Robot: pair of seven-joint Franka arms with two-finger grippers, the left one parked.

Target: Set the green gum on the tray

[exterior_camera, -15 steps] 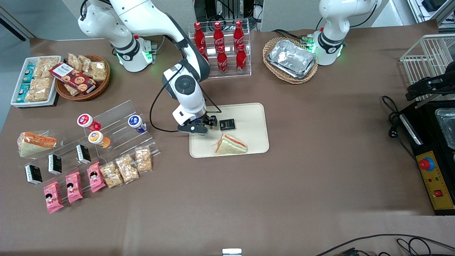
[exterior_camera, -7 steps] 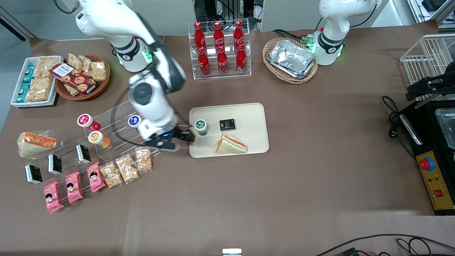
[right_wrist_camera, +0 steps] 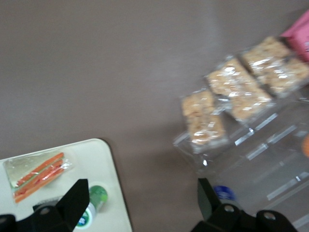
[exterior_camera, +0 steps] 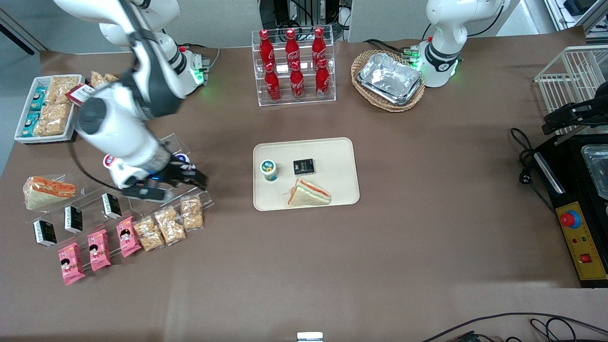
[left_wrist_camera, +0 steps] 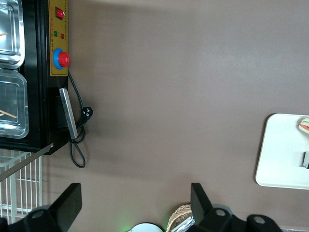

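Observation:
The green gum (exterior_camera: 269, 170) stands upright on the cream tray (exterior_camera: 332, 154), its white lid up, beside a small black box (exterior_camera: 303, 166) and a wrapped sandwich (exterior_camera: 308, 194). My right gripper (exterior_camera: 198, 180) hangs open and empty over the clear acrylic stand (exterior_camera: 156, 147), well away from the tray toward the working arm's end of the table. In the right wrist view the green gum (right_wrist_camera: 94, 200) shows on the tray (right_wrist_camera: 89, 162) beside one finger, and the gripper (right_wrist_camera: 142, 193) has only bare table between its jaws.
A blue-lidded canister (exterior_camera: 181, 158) and a red one (exterior_camera: 109, 160) sit on the stand by the gripper. Snack packs (exterior_camera: 168, 223) lie nearer the camera. A cola bottle rack (exterior_camera: 294, 66) and a basket of foil trays (exterior_camera: 390, 78) stand farther away.
The gripper let go of the green gum on the tray and swung away toward the working arm's end, over the acrylic stand. The gum stays upright where it was set.

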